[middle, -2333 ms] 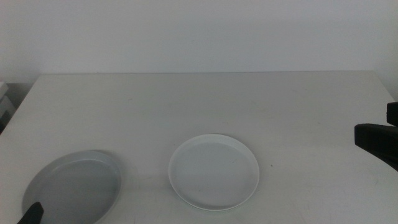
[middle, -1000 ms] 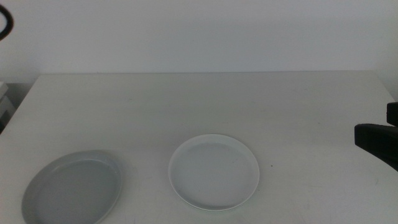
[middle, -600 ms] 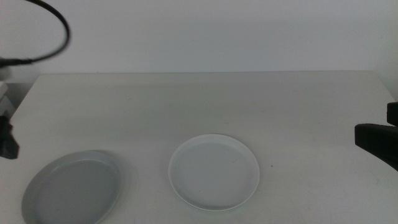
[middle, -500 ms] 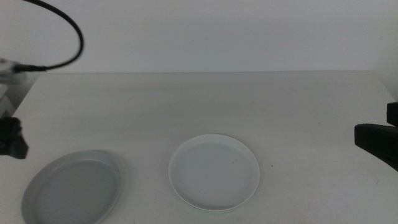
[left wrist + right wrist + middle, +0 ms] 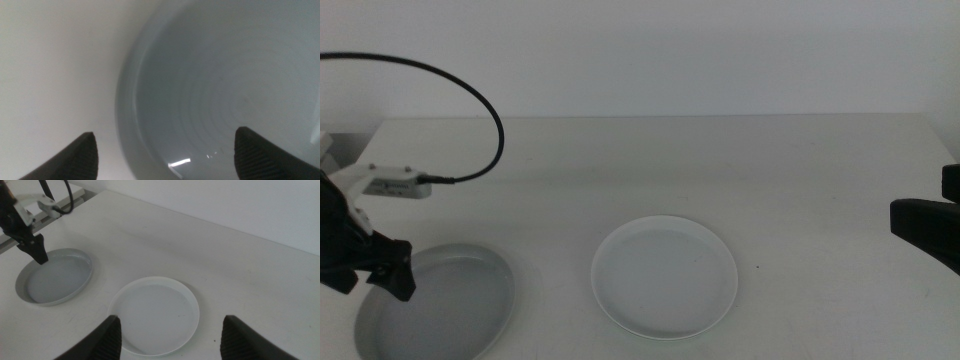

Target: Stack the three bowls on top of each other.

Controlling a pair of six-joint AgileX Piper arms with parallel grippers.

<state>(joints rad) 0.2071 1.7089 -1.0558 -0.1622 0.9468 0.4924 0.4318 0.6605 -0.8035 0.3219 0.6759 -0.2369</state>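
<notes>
We see the left gripper (image 5: 368,280), jaws wide, over the smooth round grey bowl's (image 5: 440,310) rim at lower left; glossy white bowl (image 5: 664,277) lower centre; right gripper (image 5: 167,330) half open, at right edge.

a wide, pale off-white table (image 5: 650,170) fills most of the middle view, its matte top evenly lit with only soft shadows. behind its far edge rises a plain white wall (image 5: 650,50), bare and smooth. at the far left, past the table's corner, a dark gap and some pale furniture show, too cropped to identify.
</notes>
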